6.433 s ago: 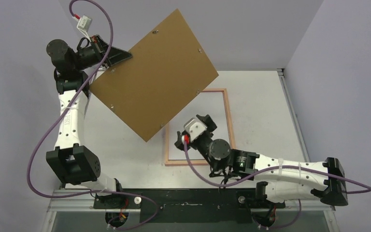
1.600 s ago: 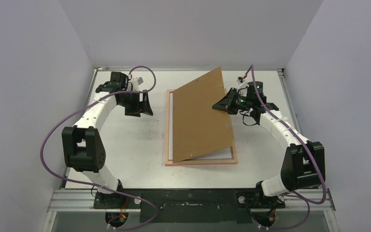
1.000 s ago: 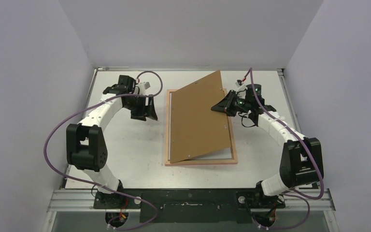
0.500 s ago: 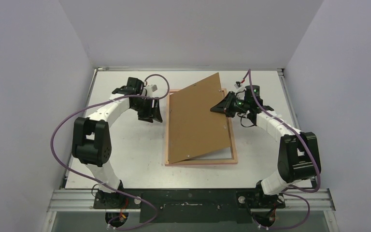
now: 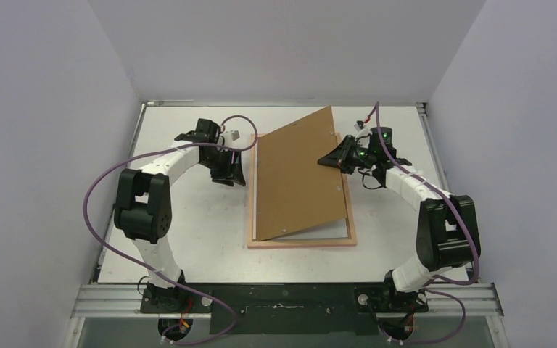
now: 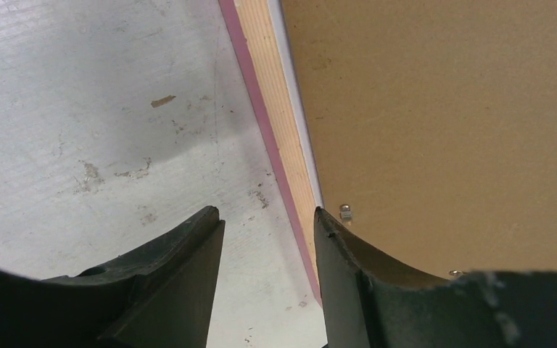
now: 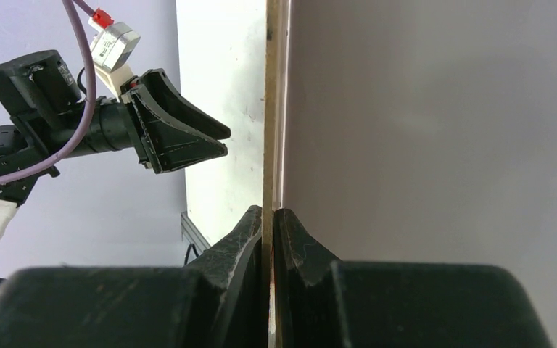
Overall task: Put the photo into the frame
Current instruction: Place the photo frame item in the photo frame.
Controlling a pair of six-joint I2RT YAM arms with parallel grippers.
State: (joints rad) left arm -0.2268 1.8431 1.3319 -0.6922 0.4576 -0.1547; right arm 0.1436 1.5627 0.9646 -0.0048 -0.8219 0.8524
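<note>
One frame (image 5: 301, 243), one backing board (image 5: 297, 181), right tool (image 7: 269, 214) clamped on backing board, left tool (image 6: 266, 214) apart

Two matching arms on show: the left arm (image 5: 161, 164) and the right arm (image 5: 415, 185) both wear white shells broken up by chunky black joint housings, bolted to a black base rail (image 5: 290, 299). The left cable (image 7: 88, 65) is purple, and so is the right cable (image 5: 477, 254). A green light (image 5: 384, 133) glows on the right wrist. The left gripper (image 6: 268, 217) has matte black, wedge-shaped fingers, same on the right gripper (image 7: 270, 212). There's a white plug (image 7: 111, 38) with a red tab by the left wrist.
</note>
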